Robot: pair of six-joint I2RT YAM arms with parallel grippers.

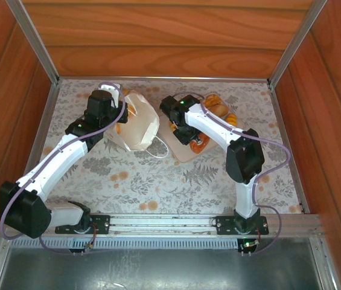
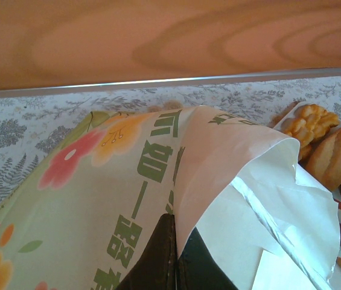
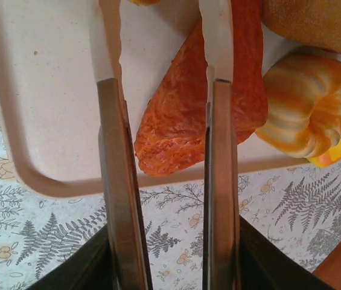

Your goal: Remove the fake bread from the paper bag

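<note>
Well, the fake bread is out on the beige tray, most of it bunched at the tray's far and right side. One flat orange-red pastry lies down by the near rim. The right fingers hang over that piece, spread apart and released, straddling its near end and gripping nothing. A striped golden croissant sits just beside it at the rim, and the tray floor on the other side of the fingers is bare.

Over to the left, the paper bag lies just beside the tray's left edge, and its white inside shows on the side facing the tray. A thin cord handle trails onto the bench. The left fingers are clenched together on the bag's wall at a folded edge, with green lettering and printed flowers running alongside. What's inside the bag, can't tell.

For room, the near half of the bench lies open between bag, tray and arm bases. The far wooden wall stands close behind both, and side walls hem the bench in.
</note>
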